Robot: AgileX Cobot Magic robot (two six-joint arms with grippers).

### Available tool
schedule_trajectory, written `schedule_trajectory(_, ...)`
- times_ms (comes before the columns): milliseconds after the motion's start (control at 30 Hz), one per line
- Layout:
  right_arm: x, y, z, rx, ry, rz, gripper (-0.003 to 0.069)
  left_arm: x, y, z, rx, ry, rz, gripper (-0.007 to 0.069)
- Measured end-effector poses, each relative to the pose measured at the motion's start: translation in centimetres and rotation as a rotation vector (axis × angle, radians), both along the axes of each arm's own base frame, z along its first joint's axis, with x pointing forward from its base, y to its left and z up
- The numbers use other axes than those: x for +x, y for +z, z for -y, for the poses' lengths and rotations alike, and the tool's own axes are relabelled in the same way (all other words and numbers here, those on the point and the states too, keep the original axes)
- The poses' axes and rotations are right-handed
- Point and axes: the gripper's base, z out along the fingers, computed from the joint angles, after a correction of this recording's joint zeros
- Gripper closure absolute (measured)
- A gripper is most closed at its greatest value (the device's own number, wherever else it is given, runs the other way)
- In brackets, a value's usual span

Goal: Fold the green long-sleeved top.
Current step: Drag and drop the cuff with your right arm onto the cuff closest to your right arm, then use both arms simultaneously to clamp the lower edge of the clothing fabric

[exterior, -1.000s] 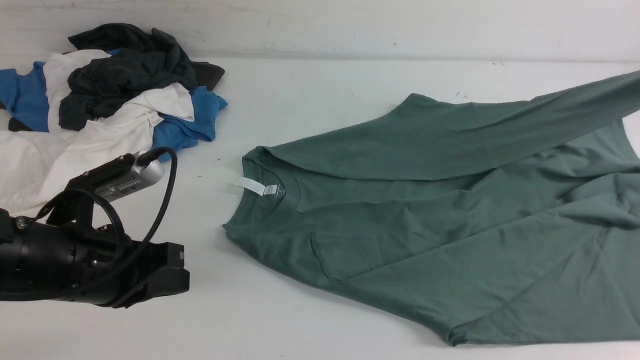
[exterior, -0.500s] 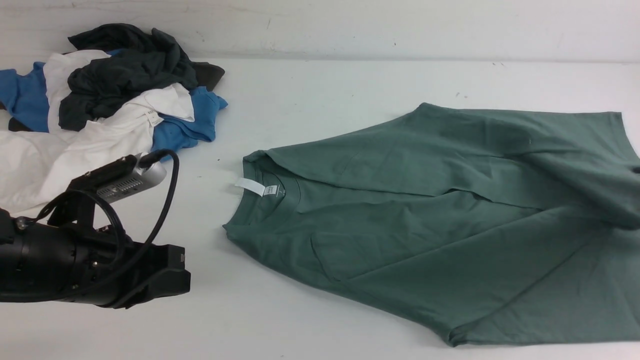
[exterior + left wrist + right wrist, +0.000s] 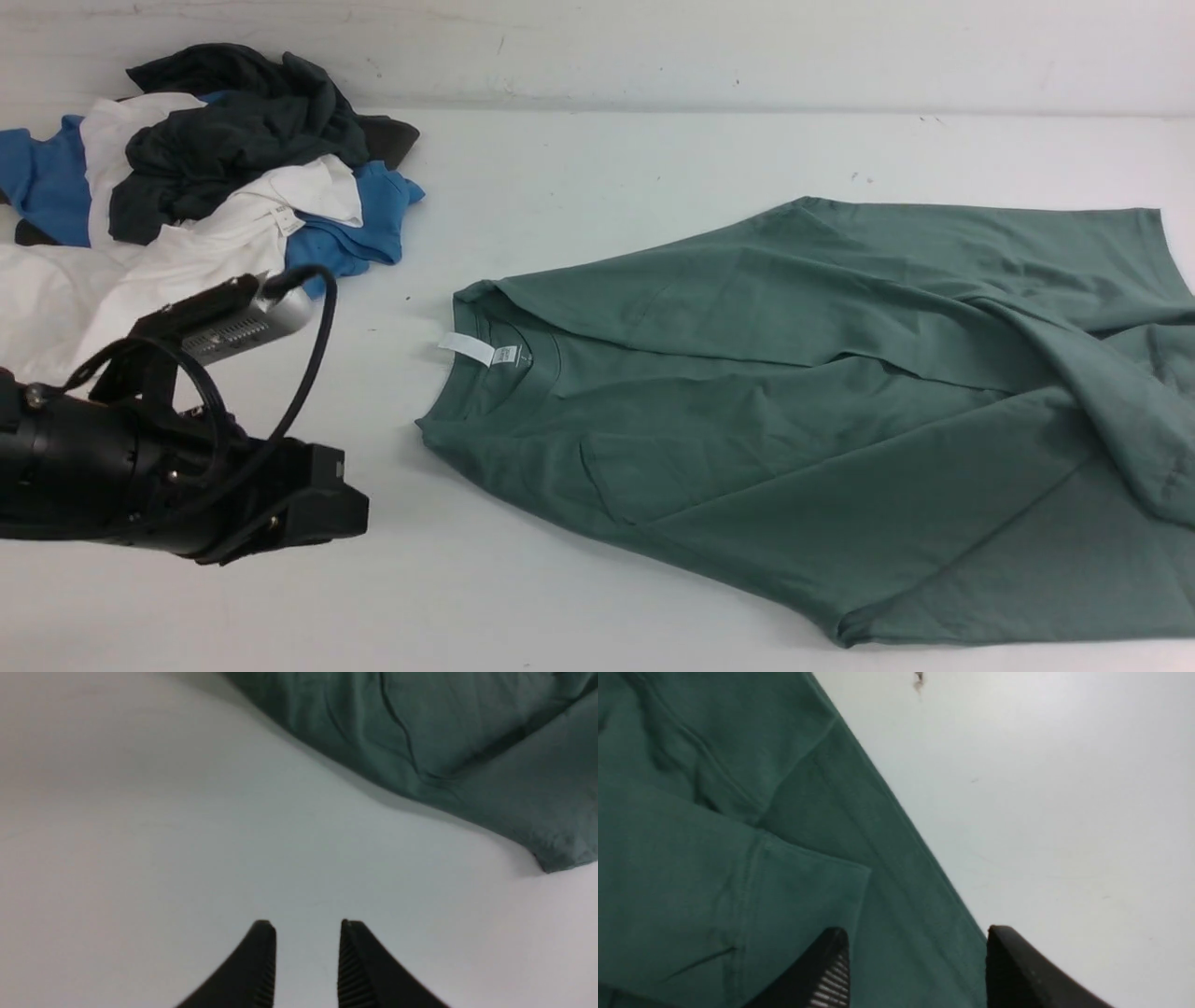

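Sleeve (image 3: 1102, 392) of the green long-sleeved top (image 3: 747, 439) just dropped across the body. Right gripper (image 3: 917, 938) fingers apart, empty; left gripper (image 3: 308, 926) fingers parted over worktop (image 3: 140, 835) — sleeve fold looks laid.

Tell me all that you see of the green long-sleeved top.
The green long-sleeved top is muted sage green, a soft-looking knit. It lies wrinkled on the white table, right of the middle, its ribbed neck pointing left with a white tag sticking out. A small chest pocket shows. One sleeve lies folded across the body. Its right part runs out of the front view. The right tool hangs open over its edge, not gripping it.
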Motion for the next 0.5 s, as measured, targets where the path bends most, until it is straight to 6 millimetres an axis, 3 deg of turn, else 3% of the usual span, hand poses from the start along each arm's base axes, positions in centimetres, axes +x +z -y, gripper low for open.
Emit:
schedule_trajectory(200, -2.3, 2.7, -2.5, 0.128, 0.036, 0.096, 0.0274, -0.4, 0.4, 2.5, -0.034, -0.075, -0.027, 0.0354)
schedule_trajectory(233, -3.9, 3.1, -3.7, 0.178, 0.045, 0.111, 0.0274, -0.4, 0.2, 3.6, -0.029, -0.083, -0.029, 0.0354)
schedule_trajectory(300, -4.8, 3.1, -4.3, 0.206, 0.050, 0.113, 0.0274, -0.2, 0.0, 4.3, -0.019, -0.088, -0.028, 0.0354)
schedule_trajectory(433, -9.3, 1.9, -6.4, 0.272, 0.083, 0.067, 0.0274, 2.3, -1.0, 6.1, 0.059, -0.081, -0.060, 0.0354)
schedule_trajectory(500, -9.9, 1.6, -6.6, 0.275, 0.090, 0.055, 0.0274, 3.2, -1.1, 6.2, 0.083, -0.075, -0.063, 0.0354)
